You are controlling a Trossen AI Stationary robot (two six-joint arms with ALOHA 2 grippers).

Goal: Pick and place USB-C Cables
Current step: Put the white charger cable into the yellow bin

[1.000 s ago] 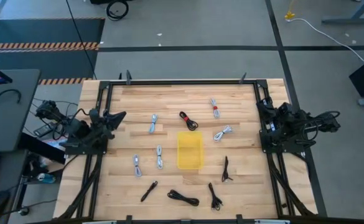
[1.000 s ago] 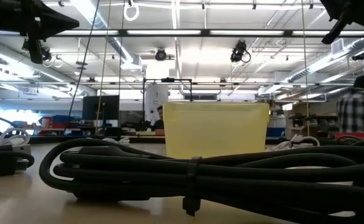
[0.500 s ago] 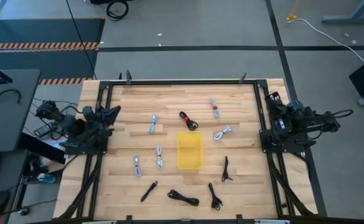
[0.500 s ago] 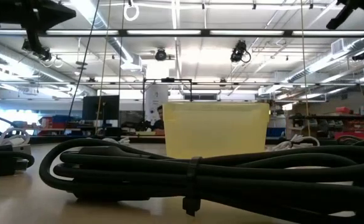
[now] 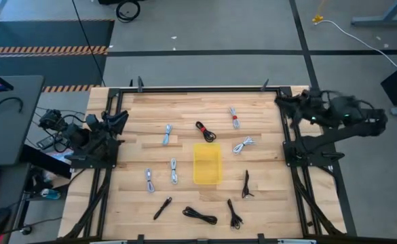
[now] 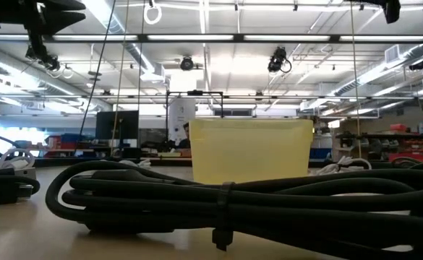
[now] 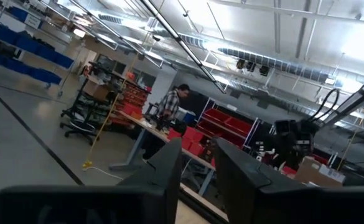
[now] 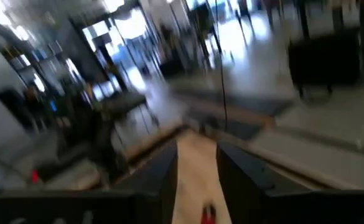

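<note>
A bin (image 5: 207,163) is sitting at the centre of the table (image 5: 137,152), with cables (image 5: 167,134) lying scattered on every side of it across the frame.

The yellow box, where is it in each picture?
High view: yellow box at the table's middle, cables all around.
Low view: yellow box centre, behind the big black cable.
Left wrist view: not in it.
Right wrist view: not in it.
Shared landmark: the wooden table.

Light wooden table (image 5: 266,203) with a yellow bin (image 5: 207,163) amid scattered USB-C cables (image 5: 199,215).
</note>
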